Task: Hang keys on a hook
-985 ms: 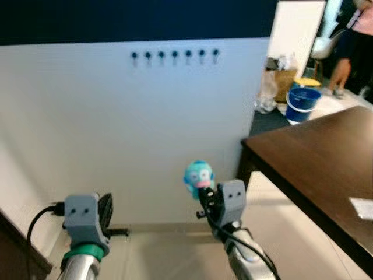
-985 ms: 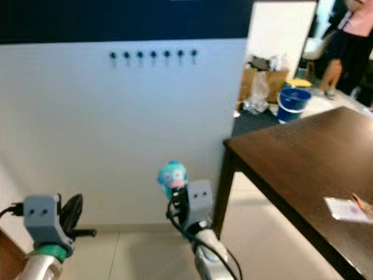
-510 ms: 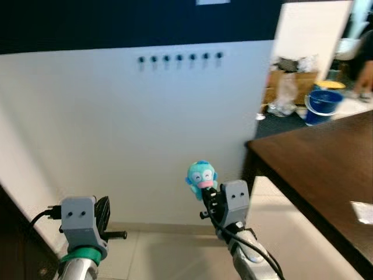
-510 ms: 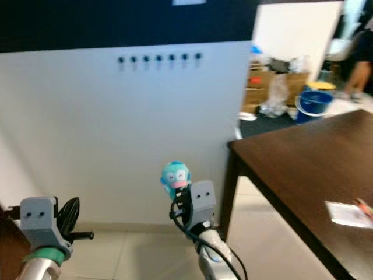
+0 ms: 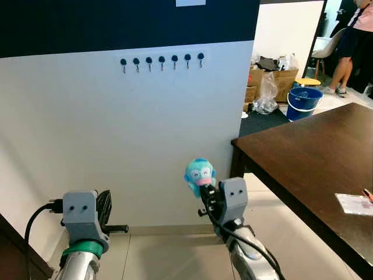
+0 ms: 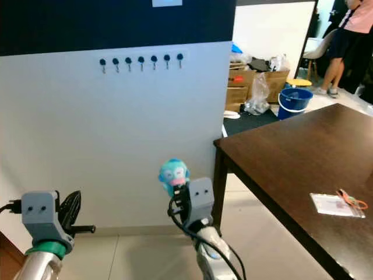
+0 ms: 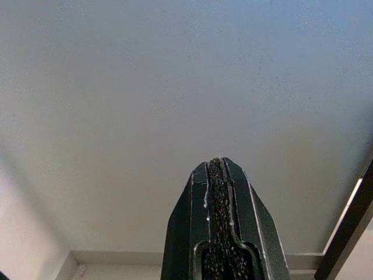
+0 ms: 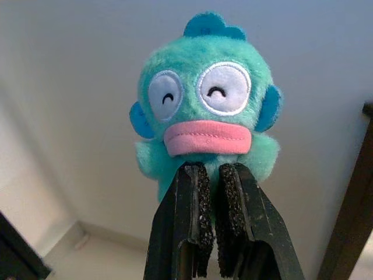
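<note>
Your right end effector (image 8: 211, 175) is pinching the lower body of a teal plush keychain (image 8: 205, 122), fingers pressed into the fur just under its pink mouth, with the toy standing upright above the tips. In the head views it sits low and roughly centred, in front of the white wall panel (image 5: 116, 134) and well below the row of hooks (image 5: 161, 60) near the panel's top edge. The left end effector (image 7: 217, 169) is pressed together on nothing, pointing at bare wall, low on the left.

The step in hand looks like the approach — you need to raise the right arm a long way and close on the wall before any hanging can start. Pick one hook early and line up under it; the hooks are small and close together, so drifting sideways could snag a neighbour. Keep clear of the dark surface (image 5: 315, 157) to your right as the arm rises.

What you cannot judge yet: the ring or keys themselves — nothing metal can be made out around the plush. The hooks' shape is too small to read. A person (image 5: 352, 35) stands far off at the right, cut by the frame.
</note>
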Motion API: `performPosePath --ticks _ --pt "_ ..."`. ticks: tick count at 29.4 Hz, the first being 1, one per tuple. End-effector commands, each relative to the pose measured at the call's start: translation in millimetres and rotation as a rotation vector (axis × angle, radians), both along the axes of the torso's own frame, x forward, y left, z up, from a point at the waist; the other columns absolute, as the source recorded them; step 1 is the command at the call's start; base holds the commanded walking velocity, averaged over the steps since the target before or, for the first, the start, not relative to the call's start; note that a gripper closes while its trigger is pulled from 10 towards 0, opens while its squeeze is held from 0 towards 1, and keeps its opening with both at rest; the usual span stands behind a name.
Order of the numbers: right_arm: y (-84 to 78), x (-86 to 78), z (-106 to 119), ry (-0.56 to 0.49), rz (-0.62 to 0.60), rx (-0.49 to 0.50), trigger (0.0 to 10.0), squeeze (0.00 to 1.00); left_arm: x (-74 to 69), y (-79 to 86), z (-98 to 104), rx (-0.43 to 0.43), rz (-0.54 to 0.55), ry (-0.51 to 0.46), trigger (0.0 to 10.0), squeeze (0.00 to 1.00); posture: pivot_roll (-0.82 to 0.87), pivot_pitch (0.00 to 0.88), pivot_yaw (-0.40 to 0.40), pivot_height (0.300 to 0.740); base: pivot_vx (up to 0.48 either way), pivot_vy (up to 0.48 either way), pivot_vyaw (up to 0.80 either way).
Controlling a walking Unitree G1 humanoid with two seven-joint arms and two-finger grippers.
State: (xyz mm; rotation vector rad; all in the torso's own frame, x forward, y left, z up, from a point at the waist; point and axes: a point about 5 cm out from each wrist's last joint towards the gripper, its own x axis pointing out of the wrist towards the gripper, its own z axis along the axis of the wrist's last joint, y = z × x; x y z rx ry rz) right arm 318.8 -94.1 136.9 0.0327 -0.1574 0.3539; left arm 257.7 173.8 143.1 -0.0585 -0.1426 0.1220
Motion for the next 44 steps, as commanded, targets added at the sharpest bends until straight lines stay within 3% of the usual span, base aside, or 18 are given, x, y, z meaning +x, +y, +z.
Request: performPosePath --ticks 1,13,44 --pt "5.5 -0.7 3.3 -0.019 0.015 0.008 10.0 0.0 -0.6 2.7 0.4 0.005 0.007 0.001 10.0 0.0 -0.09 0.0 0.167 0.74 0.0 0.0 0.0" --pt "9.2 -1.3 5.8 -0.035 0.043 -0.007 10.0 0.0 -3.7 -0.7 -1.6 0.004 -0.02 0.016 10.0 0.0 -0.08 0.0 0.165 0.74 0.0 0.0 0.0" --pt "11.8 -3.6 1.6 -0.032 0.07 -0.033 10.0 0.0 -7.9 5.3 -6.4 0.009 0.025 0.041 10.0 0.0 -0.08 0.0 0.157 0.74 0.295 0.0 0.0"
